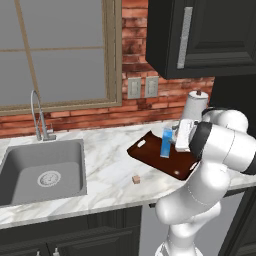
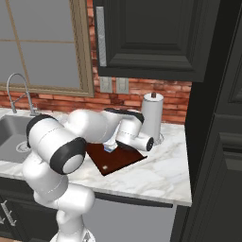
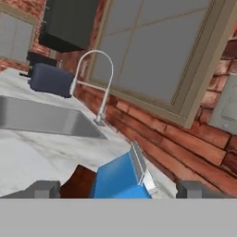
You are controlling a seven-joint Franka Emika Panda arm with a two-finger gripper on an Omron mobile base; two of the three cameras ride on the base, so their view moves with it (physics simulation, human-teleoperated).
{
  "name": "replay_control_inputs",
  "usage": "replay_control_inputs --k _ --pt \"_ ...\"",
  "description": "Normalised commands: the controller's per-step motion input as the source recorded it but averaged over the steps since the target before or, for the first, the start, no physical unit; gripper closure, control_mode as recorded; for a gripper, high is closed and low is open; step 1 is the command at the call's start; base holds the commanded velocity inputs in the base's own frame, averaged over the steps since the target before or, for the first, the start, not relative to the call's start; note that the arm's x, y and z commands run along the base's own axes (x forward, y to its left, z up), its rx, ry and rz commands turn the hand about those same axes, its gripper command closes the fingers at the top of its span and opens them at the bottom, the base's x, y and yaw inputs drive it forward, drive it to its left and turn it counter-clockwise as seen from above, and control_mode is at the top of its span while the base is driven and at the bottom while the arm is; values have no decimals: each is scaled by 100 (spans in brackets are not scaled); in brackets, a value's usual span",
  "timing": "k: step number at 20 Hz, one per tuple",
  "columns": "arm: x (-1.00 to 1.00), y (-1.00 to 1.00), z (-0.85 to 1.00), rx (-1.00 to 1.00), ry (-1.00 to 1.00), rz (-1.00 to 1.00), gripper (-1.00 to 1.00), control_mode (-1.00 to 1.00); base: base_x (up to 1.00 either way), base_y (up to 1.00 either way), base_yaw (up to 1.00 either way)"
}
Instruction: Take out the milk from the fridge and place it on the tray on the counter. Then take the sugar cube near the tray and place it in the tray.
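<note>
my gripper (image 3: 118, 189) is spread wide, one finger to either side of the milk (image 1: 166, 142), neither pad pressing it. the carton stands upright on the tray (image 1: 145, 152), near its middle, back from the near edge. the tray sits angled on the counter (image 1: 107, 172). the sugar cube (image 1: 135, 179) lies on bare marble just near-left of the tray, with open counter around it before the sink (image 1: 42, 170).

No legible txt or labels.
</note>
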Motion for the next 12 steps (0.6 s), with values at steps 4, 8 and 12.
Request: replay_control_inputs --k 4,8,12 --pt "-12 0 31 0 -12 1 -100 -100 0 0 0" --pt "-27 0 36 0 -15 0 -100 -100 0 0 0" --pt "-70 0 31 0 -28 0 -100 -100 0 0 0"
